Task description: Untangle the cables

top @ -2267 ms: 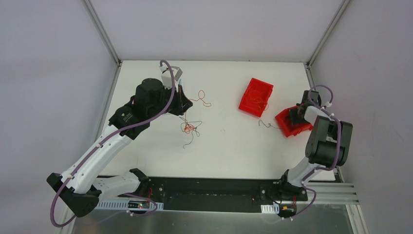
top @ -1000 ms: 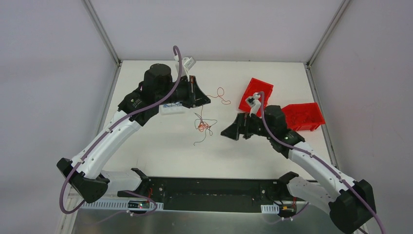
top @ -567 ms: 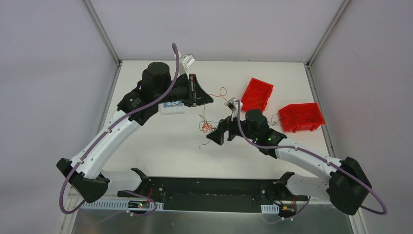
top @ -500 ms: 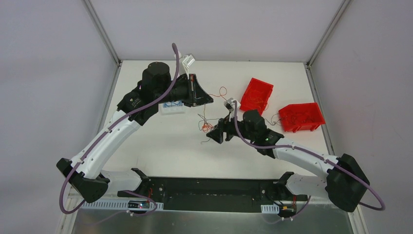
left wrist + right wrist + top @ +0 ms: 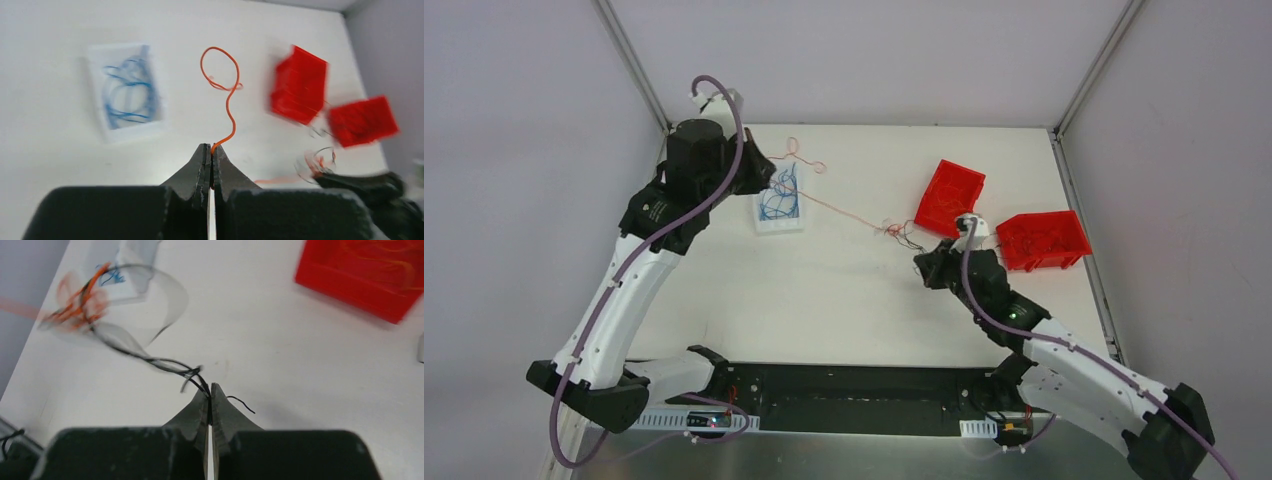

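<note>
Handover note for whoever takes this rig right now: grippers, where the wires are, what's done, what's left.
The left gripper is shut on the orange wire, which runs stretched across the table toward the knot.
The right gripper is shut on a black wire coming out of that knot.
Done: blue wires lie in the white tray; thin wires lie in the two red bins.
Left: the orange and black strands in the knot are not yet apart.

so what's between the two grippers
A stretched orange wire from the left gripper to a small tangle, then black wires to the right gripper; top view shows it.
</note>
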Controlling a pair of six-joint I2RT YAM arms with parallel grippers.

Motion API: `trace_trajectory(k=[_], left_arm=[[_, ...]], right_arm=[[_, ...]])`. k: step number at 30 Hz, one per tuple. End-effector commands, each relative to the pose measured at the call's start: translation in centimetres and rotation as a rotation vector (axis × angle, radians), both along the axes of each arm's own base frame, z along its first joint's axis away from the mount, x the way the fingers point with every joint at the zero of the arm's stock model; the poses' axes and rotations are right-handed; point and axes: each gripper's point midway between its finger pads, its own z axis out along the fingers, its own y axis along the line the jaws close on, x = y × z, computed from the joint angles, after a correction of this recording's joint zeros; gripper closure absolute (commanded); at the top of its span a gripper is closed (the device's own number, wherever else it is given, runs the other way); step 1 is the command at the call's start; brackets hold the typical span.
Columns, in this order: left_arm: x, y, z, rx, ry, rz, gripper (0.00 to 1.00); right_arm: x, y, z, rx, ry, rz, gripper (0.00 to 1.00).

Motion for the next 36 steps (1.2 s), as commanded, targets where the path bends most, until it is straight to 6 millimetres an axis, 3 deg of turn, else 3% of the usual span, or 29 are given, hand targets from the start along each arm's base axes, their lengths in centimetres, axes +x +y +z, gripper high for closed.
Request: trace_trajectory(k=[1, 5, 9, 11, 19, 24, 29, 33, 36], left_arm=[[0.2, 12.3, 1.1, 0.302, -0.061, 0.422, 1.00], [-0.3, 16.5, 0.6, 0.401, -0.024, 0.561, 1.00], [-1.0, 17.6, 0.4, 0.404, -0.023, 0.598, 1.00], [-1.3, 17.7, 0.6, 0.398, -0.030, 0.597, 1.00], [-1.8, 13.4, 1.0, 0.265, -0.053, 0.374, 1.00], [-2.8, 9.9, 2.5, 0.140, -0.078, 0.205, 1.00], [-4.0, 4.4, 4.0, -0.070, -0.047, -0.039, 1.00], [-4.6, 1.9, 4.8, -0.166, -0.030, -0.153, 1.00], [-5.0, 0.9, 5.9, -0.220, -0.042, -0.199, 1.00]], right_arm=[[0.5, -9.5, -2.4, -0.068, 0.099, -0.411, 1.00], [0.3, -15.9, -3.2, -0.033, 0.192, -0.680, 1.00], [0.6, -19.3, -3.5, 0.006, 0.291, -0.838, 1.00], [1.0, -20.0, -3.2, 0.016, 0.314, -0.846, 1.00], [3.8, -22.3, 0.1, 0.072, 0.358, -0.915, 1.00], [6.6, -23.7, 1.5, 0.246, 0.392, -0.994, 1.00], [8.8, -25.8, 0.2, 0.488, 0.551, -1.117, 1.00], [11.4, -27.2, -0.3, 0.719, 0.624, -1.096, 1.00], [12.0, -28.7, -1.6, 0.809, 0.717, -1.143, 1.00]])
